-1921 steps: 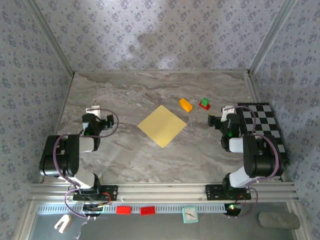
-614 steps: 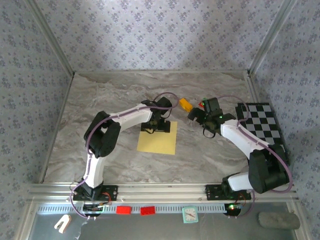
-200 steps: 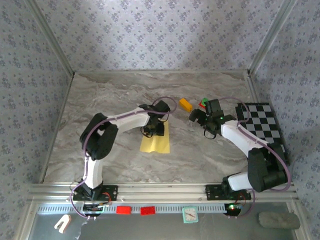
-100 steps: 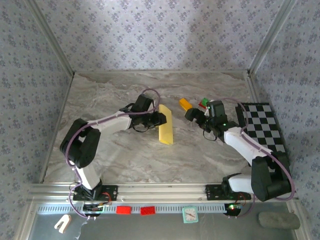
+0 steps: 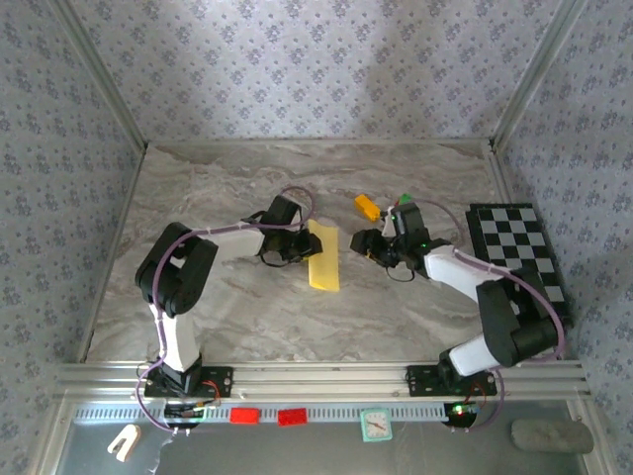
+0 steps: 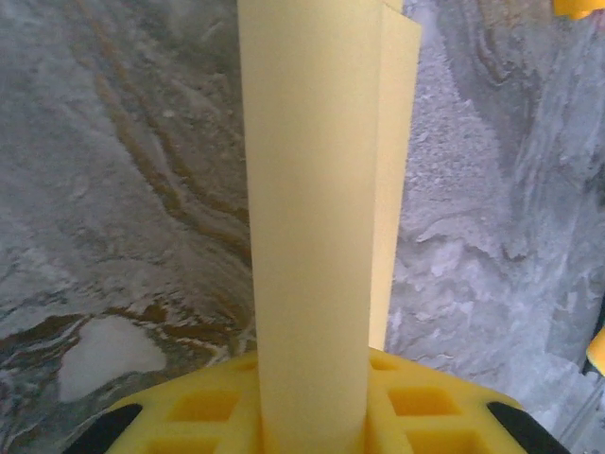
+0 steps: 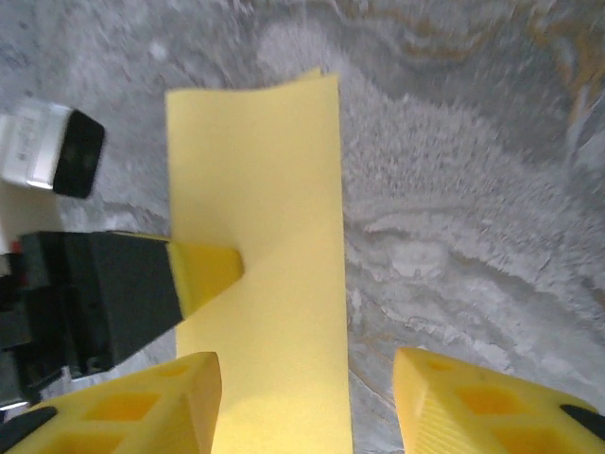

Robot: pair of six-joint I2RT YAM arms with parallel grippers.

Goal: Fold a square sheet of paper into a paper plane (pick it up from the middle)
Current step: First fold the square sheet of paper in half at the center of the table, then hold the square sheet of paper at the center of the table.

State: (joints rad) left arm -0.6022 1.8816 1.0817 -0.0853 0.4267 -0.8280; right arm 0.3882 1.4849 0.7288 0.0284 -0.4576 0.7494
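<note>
Frame ctr: first fold in hand, L pincer (image 5: 302, 244) clamps doubled yellow paper (image 5: 323, 255); R pincer (image 5: 363, 244), apart, probably grips it next.

Legible markings: none.
The sheet (image 5: 323, 255) is plain yellow. Two red tags (image 5: 243, 416) and a small dial face (image 5: 376, 424) sit on the ticked strip (image 5: 109, 412) below the bench, too small to read. The board (image 5: 519, 247) carries only black and white squares, with no characters that can be read.

Folded yellow sheet (image 6: 312, 218) pinched in left tool (image 6: 312, 397)
</note>
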